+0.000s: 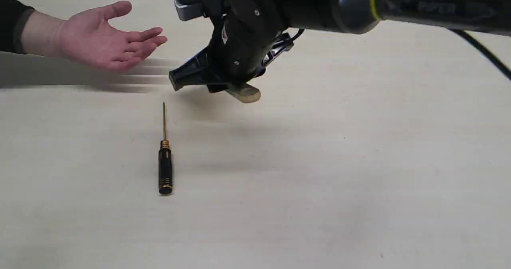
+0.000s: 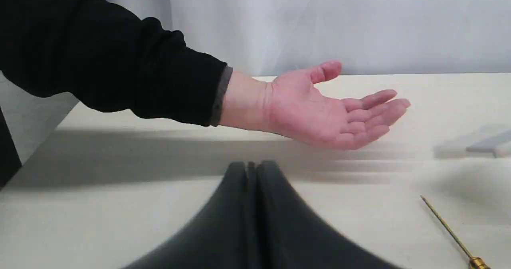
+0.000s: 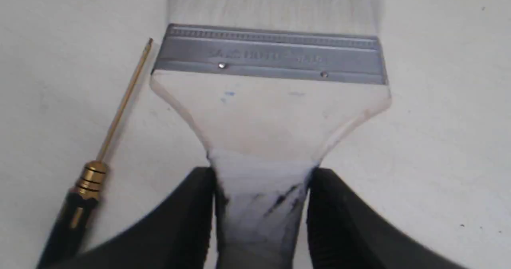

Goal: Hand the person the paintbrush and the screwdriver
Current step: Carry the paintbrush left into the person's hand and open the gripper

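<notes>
My right gripper [image 3: 261, 181] is shut on the light wooden handle of the paintbrush [image 3: 271, 113]; its silver ferrule and pale bristles point away from the wrist. In the exterior view this gripper [image 1: 191, 77] hangs above the table's middle, and the handle end of the paintbrush [image 1: 244, 93] pokes out beneath it. The person's open hand [image 1: 103, 39] waits palm up at the back left, a little left of the gripper. The screwdriver [image 1: 165, 163] lies on the table in front, shaft pointing to the back. My left gripper [image 2: 251, 169] is shut and holds nothing, facing the person's hand [image 2: 319, 109].
The pale table [image 1: 359, 161] stretches to the right and front. The right arm's black cable [image 1: 487, 55] hangs at the far right. A white curtain [image 2: 319, 21] backs the table, whose left edge [image 2: 48, 141] shows in the left wrist view.
</notes>
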